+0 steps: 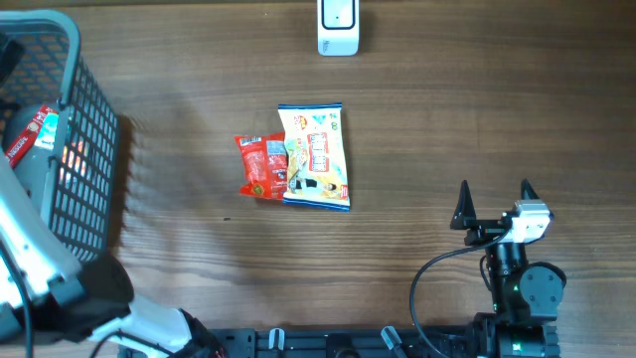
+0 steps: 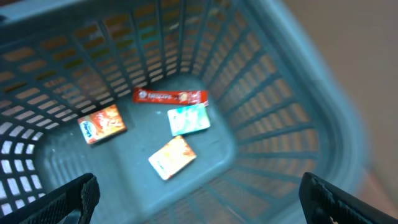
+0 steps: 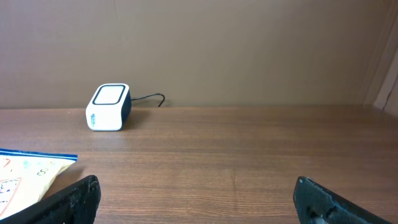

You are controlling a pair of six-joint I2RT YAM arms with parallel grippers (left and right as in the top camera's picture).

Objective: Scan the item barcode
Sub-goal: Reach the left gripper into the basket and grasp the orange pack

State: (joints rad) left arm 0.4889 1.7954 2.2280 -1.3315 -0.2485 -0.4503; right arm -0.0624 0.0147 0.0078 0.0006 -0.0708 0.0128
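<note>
Two items lie side by side mid-table: a yellow-and-white snack bag (image 1: 316, 155) and a red packet (image 1: 263, 167) touching its left edge. The white barcode scanner (image 1: 338, 28) stands at the table's far edge, also seen in the right wrist view as the scanner (image 3: 107, 107), with a corner of the snack bag (image 3: 31, 174) at lower left. My right gripper (image 1: 494, 199) rests open and empty near the front right, well apart from the items. My left gripper (image 2: 199, 202) hangs open and empty over the inside of the basket (image 2: 280, 124).
The blue-grey mesh basket (image 1: 94, 149) stands at the table's left edge. On its floor lie a long red bar (image 2: 170, 96), a teal packet (image 2: 188, 119) and two orange packets (image 2: 102, 124) (image 2: 172, 157). My left arm (image 1: 30, 249) reaches over the basket's near side.
</note>
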